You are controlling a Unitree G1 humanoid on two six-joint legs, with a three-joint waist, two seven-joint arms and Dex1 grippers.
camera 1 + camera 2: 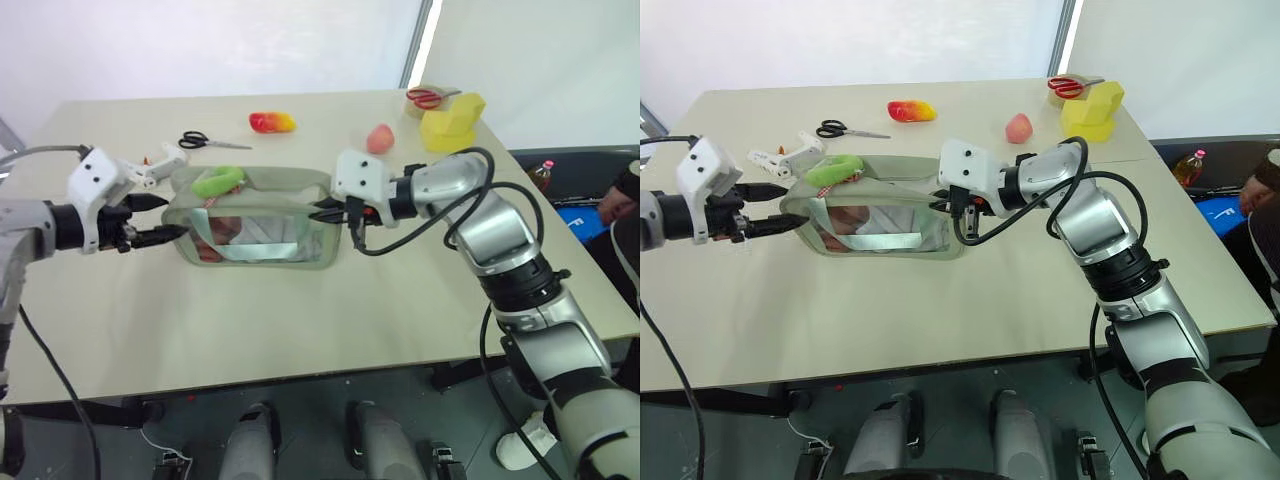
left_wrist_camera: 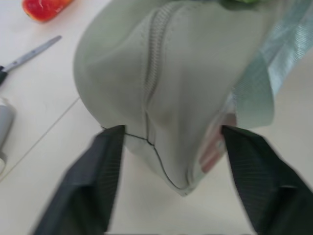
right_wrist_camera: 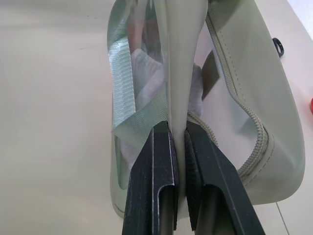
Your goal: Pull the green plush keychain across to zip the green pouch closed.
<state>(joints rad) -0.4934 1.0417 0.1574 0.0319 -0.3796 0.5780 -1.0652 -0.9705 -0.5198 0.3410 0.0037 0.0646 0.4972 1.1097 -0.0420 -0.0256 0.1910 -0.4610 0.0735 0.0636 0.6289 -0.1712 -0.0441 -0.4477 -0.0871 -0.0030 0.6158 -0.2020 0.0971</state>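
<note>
the green pouch (image 1: 255, 225) stands on its long edge near the middle of the pale table (image 1: 300, 320), window side facing the robot. its contents are hard to make out through the clear front: something white and a bit of red, nothing i could name. the green plush keychain (image 1: 218, 181) lies on the top edge at the pouch's left end; its cord is too thin to trace.

the right gripper (image 3: 177, 147) is clamped tight on a fold of fabric at the pouch's right end, its 2 black fingers pressed together with the cloth between them. the left gripper (image 1: 170, 217) sits at the pouch's left end with its fingers (image 2: 93, 171) spread apart, one on either side of the rounded end seam. whether they touch the fabric i cannot tell, as that close view is blurred.

behind the pouch lie black-handled scissors (image 1: 205, 140), a red and yellow toy (image 1: 271, 122), a pink ball-like thing (image 1: 380, 138) and a yellow block toy (image 1: 452, 120) beside red-handled scissors (image 1: 428, 97). white walls close off the back. a person's hand (image 1: 615, 205) is cut off at the right edge.
</note>
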